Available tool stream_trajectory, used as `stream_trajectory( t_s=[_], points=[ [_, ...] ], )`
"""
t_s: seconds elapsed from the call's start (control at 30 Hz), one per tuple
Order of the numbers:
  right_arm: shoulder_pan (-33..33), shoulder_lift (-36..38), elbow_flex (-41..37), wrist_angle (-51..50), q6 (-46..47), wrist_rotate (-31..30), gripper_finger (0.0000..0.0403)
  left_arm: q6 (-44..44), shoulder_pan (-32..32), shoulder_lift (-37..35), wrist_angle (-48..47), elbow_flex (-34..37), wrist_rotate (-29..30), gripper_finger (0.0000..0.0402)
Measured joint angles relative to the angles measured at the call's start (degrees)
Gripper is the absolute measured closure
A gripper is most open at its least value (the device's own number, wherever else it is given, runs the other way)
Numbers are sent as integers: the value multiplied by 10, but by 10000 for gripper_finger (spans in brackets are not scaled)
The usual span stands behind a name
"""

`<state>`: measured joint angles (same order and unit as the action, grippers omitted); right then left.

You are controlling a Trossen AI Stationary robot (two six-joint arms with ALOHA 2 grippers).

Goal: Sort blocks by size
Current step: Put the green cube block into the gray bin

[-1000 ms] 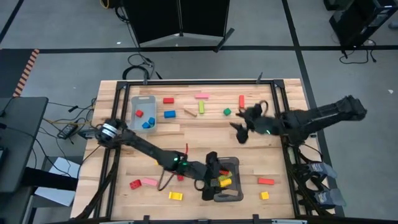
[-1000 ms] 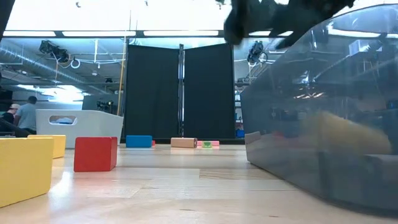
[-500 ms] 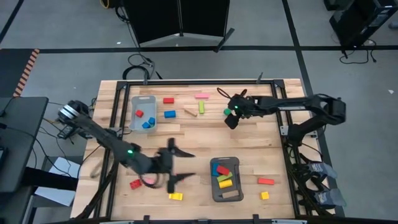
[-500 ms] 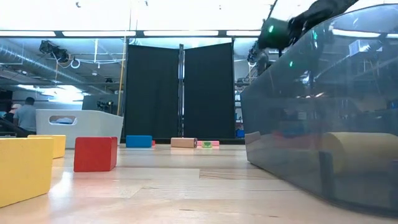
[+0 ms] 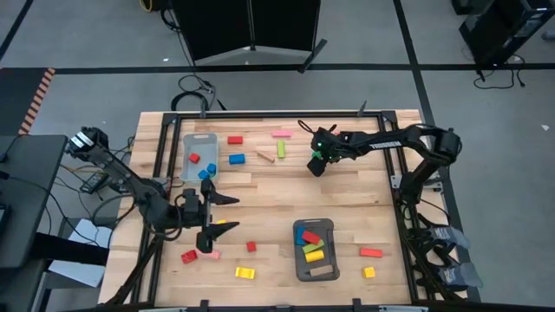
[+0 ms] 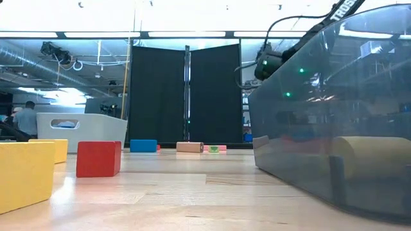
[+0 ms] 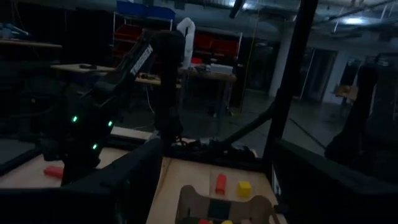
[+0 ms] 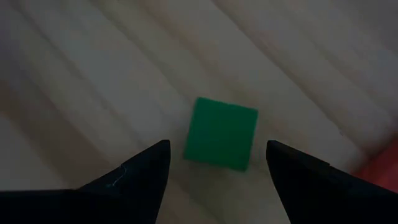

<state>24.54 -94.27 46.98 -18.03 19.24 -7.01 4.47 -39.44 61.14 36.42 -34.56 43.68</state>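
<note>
Overhead and tabletop-level views, both on the dark tray (image 5: 314, 270).

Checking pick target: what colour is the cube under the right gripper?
Green. The cube lies on the table beneath the open right gripper; the right wrist view shows it best.

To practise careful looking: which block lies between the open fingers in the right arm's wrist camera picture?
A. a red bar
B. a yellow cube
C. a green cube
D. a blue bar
C: the right wrist view shows a green cube on the table, in front of the open right claw.
</note>
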Motion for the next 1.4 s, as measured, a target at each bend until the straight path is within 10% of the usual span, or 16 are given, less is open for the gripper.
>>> stream_trajectory(
  t_s=[0.67,0.9,1.4],
  points=[
    [-26,-43,62,-2,17,-9,261,22,-6,-20,-23,6,22,97],
    [-83,-8,69,211,39,-9,261,27,-21,-80,-49,6,58,97],
    [-144,-301,434,374,-39,28,261,28,-69,-148,-103,5,62,97]
  ],
)
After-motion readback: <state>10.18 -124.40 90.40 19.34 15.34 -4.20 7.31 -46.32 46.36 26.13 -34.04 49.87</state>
